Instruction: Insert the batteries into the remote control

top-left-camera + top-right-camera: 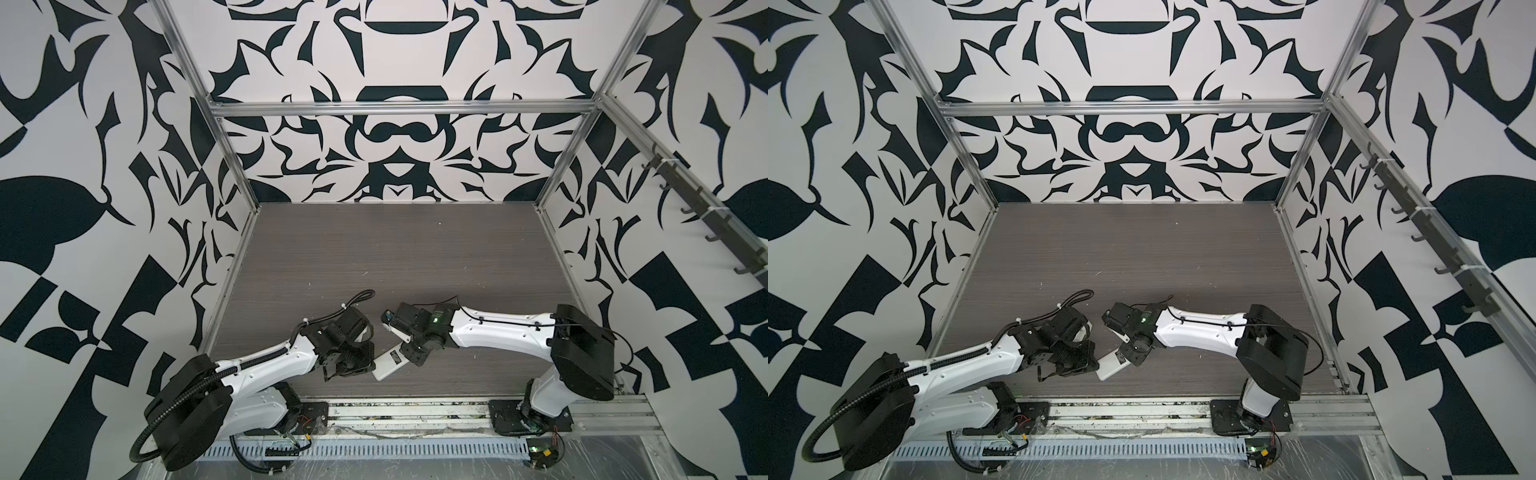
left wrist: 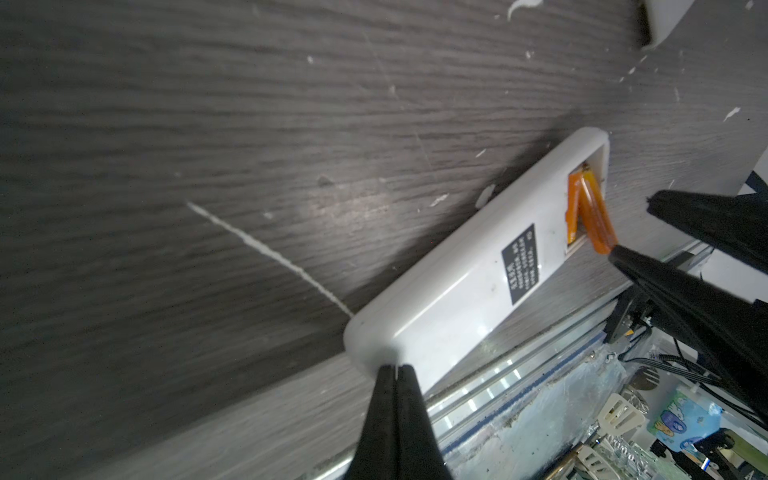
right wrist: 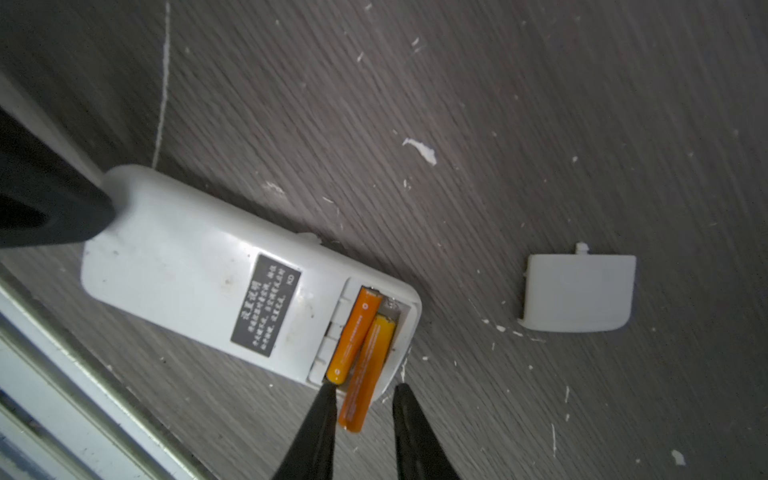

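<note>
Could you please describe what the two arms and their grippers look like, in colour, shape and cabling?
Both arms have glossy white link shells with black joint housings and large rounded black shoulder blocks. The left arm carries a ribbed black corrugated conduit, tied on with white zip ties. The right arm has thin black cables and a small green light near its wrist. The left gripper and right gripper have slim, tapered matte black fingers.

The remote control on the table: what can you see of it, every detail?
The remote control is a white plastic oblong lying back-up on the wooden table, with a dark label. Its battery bay is open: one orange battery lies inside, the other battery sticks out slanted. The shut left hand presses its far end; the right hand straddles the slanted battery. Its cover lies apart.
</note>
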Controlling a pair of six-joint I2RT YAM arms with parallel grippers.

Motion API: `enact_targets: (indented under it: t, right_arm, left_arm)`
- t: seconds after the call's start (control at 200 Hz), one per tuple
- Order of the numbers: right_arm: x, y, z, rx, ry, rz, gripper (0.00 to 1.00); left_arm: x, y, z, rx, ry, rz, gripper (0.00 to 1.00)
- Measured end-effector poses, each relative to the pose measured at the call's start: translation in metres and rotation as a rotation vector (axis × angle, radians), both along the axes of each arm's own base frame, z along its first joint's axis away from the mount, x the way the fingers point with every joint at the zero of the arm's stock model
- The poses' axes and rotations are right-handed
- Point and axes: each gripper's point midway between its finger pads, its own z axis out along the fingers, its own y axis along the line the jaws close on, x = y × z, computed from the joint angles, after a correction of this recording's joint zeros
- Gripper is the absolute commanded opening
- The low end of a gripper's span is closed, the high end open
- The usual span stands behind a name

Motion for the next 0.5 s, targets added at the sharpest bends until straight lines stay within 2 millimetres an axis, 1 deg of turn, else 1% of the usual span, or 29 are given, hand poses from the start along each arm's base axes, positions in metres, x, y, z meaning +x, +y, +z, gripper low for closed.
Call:
enact_targets:
  t: [0.3,0.5]
  right_arm:
    - [-0.0004,-0.0015,-0.0034,-0.008,0.008,-0.022,0.24]
    - [-0.0017,-0.0056,-0.0081,-0.024,0.016,-0.036,0.3]
  left_arm:
    - [-0.0001,0.0001,0.0,0.0,0.0,0.0,0.0]
    - [-0.0001,0.0002,-0.0001,0.001,0.0,0.0,0.0]
